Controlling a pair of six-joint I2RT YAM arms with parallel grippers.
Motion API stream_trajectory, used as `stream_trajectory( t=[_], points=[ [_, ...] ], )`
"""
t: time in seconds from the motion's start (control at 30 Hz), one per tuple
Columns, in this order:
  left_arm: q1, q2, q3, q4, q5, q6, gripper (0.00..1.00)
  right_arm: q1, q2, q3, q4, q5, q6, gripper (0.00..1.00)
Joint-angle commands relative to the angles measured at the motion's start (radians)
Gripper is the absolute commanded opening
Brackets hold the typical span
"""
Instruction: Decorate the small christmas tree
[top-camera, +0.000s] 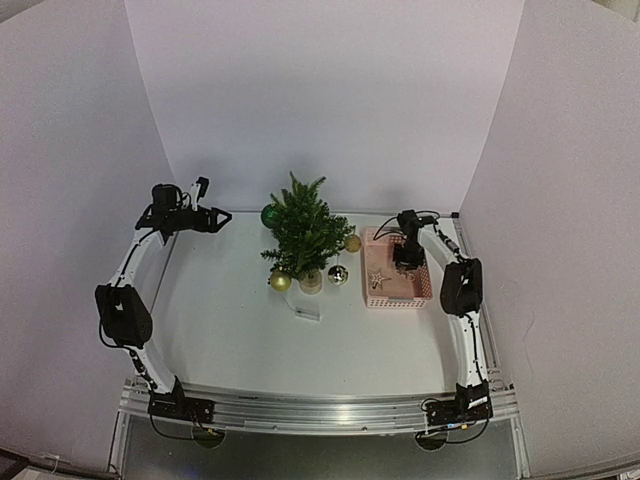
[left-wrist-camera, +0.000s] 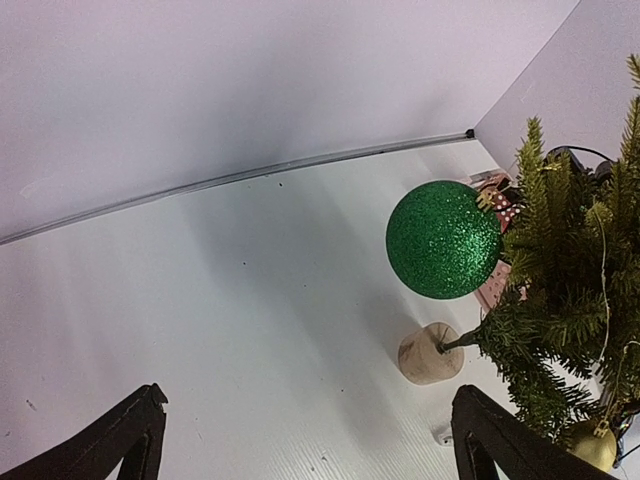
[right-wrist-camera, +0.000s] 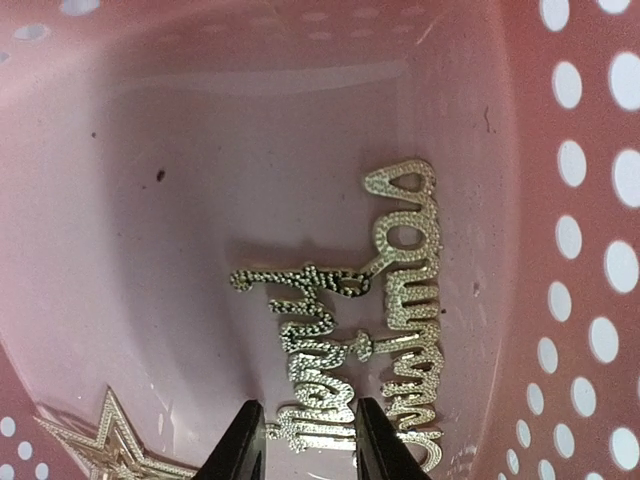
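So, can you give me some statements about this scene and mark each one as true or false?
1. The left gripper is open and holds nothing. True.
2. A green glitter ball hangs on the small christmas tree. True.
3. The pink basket is empty. False: a glitter word ornament and a star lie in it.
4. The right gripper hovers above the tree. False: it is down inside the basket, at the word ornament.

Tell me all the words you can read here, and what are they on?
"Merry Christmas", probably: sideways curly glitter letters, not sure, on the gold word ornament lying in the pink basket.
The small white piece beside the small christmas tree: too small to read.
No other writing shows.
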Motion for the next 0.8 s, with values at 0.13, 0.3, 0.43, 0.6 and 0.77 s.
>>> stream_trajectory(
  t=[0.13,0.3,0.43,0.6,0.77],
  points=[
    [0.009,0.013,0.015,0.04,0.022,-0.011,1.0,0.004,0.029,0.045,-0.012,-0.019,-0.015,0.34],
    [0.011,0.013,0.016,0.04,0.023,-0.011,1.0,0.004,0.032,0.027,-0.012,-0.005,-0.015,0.36],
    [0.013,0.014,0.017,0.041,0.025,-0.013,1.0,0.004,0.045,0.025,-0.012,-0.002,-0.024,0.36],
    [0.017,0.014,0.019,0.049,0.025,-0.016,0.99,0.004,0.055,-0.009,-0.011,-0.008,-0.016,0.32],
    [0.023,0.019,0.029,0.052,0.03,-0.017,1.0,0.004,0.054,-0.047,-0.009,0.004,-0.016,0.23]
  ],
)
